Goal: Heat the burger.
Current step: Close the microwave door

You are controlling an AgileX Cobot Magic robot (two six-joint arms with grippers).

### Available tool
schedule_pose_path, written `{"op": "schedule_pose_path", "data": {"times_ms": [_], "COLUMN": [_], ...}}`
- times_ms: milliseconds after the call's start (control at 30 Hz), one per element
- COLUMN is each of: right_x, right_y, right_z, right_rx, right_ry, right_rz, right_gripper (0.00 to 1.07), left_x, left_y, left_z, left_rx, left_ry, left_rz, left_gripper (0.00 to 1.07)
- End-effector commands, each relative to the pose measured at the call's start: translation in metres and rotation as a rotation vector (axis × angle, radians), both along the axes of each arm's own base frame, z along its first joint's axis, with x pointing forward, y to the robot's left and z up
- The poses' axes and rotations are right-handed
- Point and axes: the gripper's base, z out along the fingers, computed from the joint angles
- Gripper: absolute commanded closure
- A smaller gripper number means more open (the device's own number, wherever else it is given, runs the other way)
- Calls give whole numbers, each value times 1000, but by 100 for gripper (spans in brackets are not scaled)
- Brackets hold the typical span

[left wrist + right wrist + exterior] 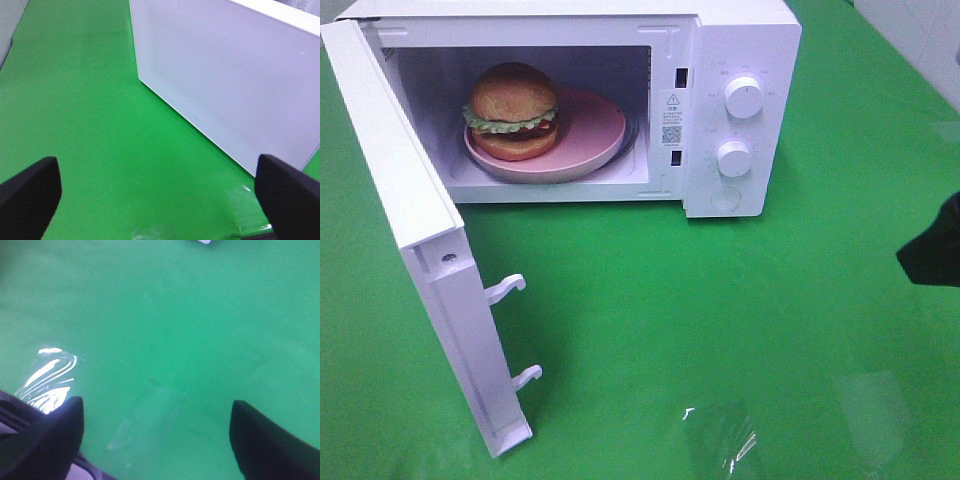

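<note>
Far left, out of the high camera's sight: left tool (160, 185), jaws spread wide with nothing between them, hovering over the green cloth-covered desk (90, 115) near the outer face of the white perforated microwave door (225, 85). Next, that same door swung fully open toward the front of the desk, two white latch hooks (507, 288) jutting from its inner edge. Inside the white box-shaped microwave oven (740, 40): the glossy golden-bunned burger (513, 110) with frilly green lettuce, sitting toward the left side of a round pink plate (595, 135). Further right, two white round dials (744, 97) on the oven's front. Far right: right tool (157, 435), also parted and empty, above bare green desk, apparently well apart from the oven. Loading apparently done; closing and dial-turning apparently not yet. Risks from here: pushing the door near its hinge or too briskly, shoving the oven across the slick cloth instead of latching it; hooks missing their slots and leaving the door ajar; parted jaws slipping off a smooth dial, or over-turning it.
</note>
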Motion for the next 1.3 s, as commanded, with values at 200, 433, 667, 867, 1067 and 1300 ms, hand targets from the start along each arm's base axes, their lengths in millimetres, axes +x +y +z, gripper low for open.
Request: {"op": "schedule_pose_path", "data": {"times_ms": [200,433,667,867,1067,1300], "right_x": [-26,-47,-73,-94,-115,-140], "right_y": [-12,-22,-34,-46,-58,-67], "right_z": [6,12,8,-3,-12,-18], "right_rx": [-4,31,72,108,151,203], "right_ry": [59,70,-17,-106,-237,-420], "right_rz": [-31,-86,-84,-116,-206,-305], "right_gripper": [31,31,31,31,28,27], "left_x": [0,0,0,0,0,0], "left_y": [0,0,0,0,0,0], "left_z": [0,0,0,0,0,0], "left_rx": [1,1,1,1,1,1], "left_ry": [-12,-12,-12,-12,-12,-12], "left_rz": [6,6,6,6,6,6], "left_gripper": [9,9,9,9,9,9]}}
